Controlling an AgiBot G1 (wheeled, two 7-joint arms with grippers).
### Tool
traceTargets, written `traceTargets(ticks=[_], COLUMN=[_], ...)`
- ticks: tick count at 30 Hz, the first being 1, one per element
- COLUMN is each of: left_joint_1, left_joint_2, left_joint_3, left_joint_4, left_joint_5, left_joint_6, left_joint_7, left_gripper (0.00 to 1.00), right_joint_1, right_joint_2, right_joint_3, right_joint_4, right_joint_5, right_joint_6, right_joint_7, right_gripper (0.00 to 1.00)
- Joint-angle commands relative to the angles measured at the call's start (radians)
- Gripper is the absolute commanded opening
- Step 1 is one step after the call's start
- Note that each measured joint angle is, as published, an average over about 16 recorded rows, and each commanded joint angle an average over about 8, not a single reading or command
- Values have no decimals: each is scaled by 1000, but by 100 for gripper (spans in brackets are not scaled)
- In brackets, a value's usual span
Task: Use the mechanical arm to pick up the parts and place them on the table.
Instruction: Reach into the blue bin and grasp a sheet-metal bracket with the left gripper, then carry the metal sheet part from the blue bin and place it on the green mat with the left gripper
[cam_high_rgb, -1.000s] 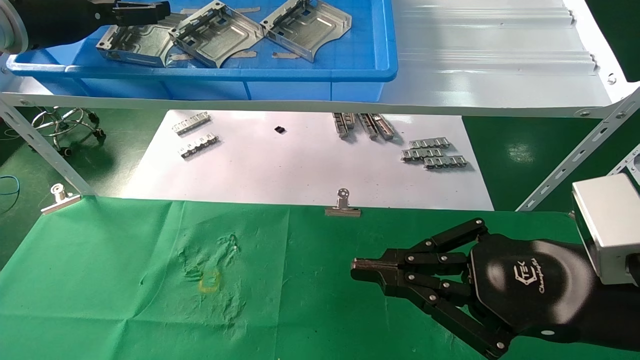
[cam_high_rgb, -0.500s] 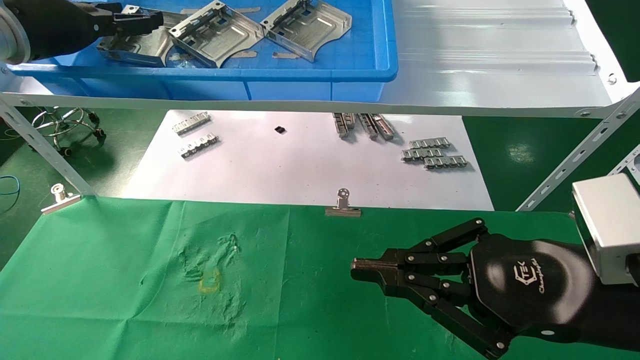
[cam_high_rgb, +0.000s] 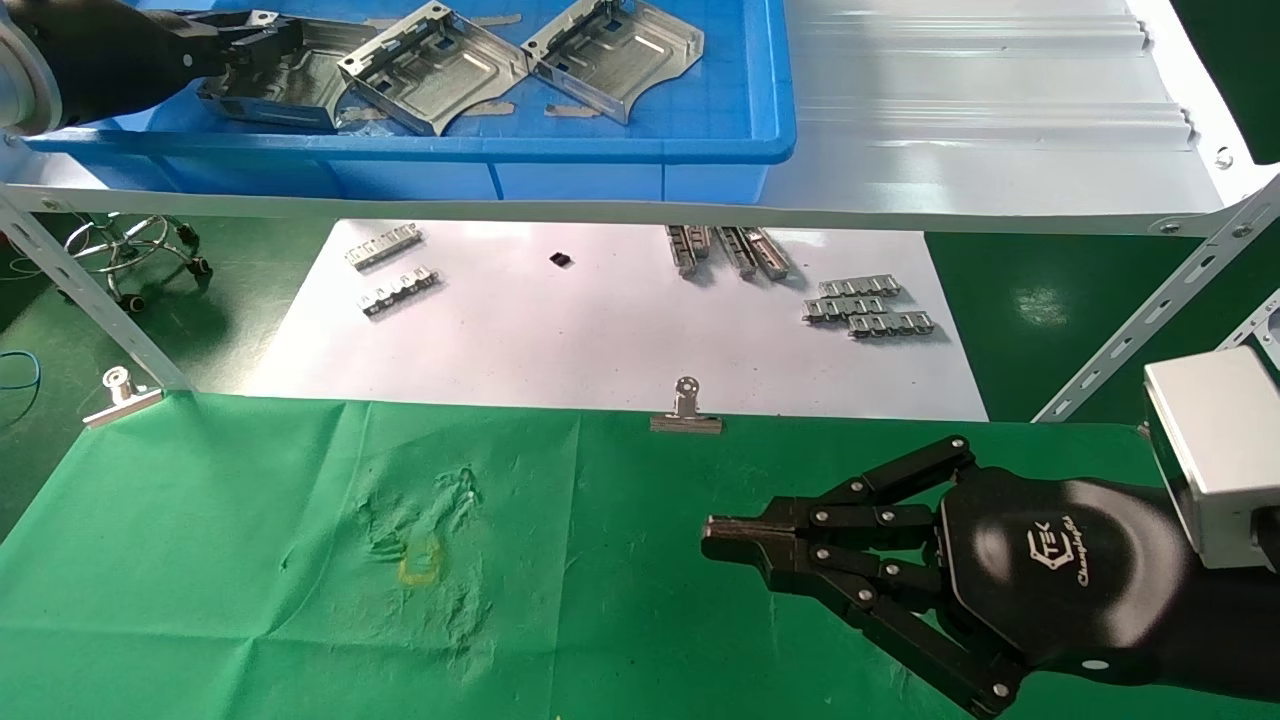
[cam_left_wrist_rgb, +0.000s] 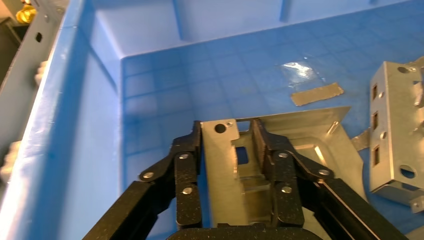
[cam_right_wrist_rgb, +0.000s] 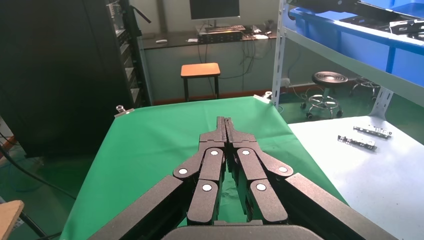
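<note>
While the left gripper (cam_left_wrist_rgb: 227, 145) closes around 1 wall of a part (cam_left_wrist_rgb: 280, 165) in the blue bin's (cam_high_rgb: 600, 150) left end, this stiff, light, slick-edged tray suits wall grips; right gripper (cam_high_rgb: 715, 530), pinched empty, hovers beyond the bin, over the table (cam_high_rgb: 250, 560).

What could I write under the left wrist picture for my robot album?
Left gripper closes around a silver part's wall inside the blue bin.
</note>
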Motion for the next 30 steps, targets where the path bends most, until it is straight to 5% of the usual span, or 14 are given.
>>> traceTargets(ticks=[1, 19, 30], left_joint_1=[-1, -9, -16], left_joint_2=[1, -14, -93], left_joint_3=[0, -37, -85], left_joint_4=[3, -23, -68], left_joint_5=[0, -51, -129], left_joint_6=[-4, -17, 254], left_joint_7=[5, 74, 132], left_gripper=[0, 0, 0], right_joint_1=[0, 0, 0], right_joint_2=[0, 0, 1], right_joint_3=[0, -1, -1], right_joint_4=[0, 0, 0], right_joint_5=[0, 1, 1], right_joint_6=[0, 0, 1], right_joint_7=[0, 0, -1], right_gripper=[0, 0, 0])
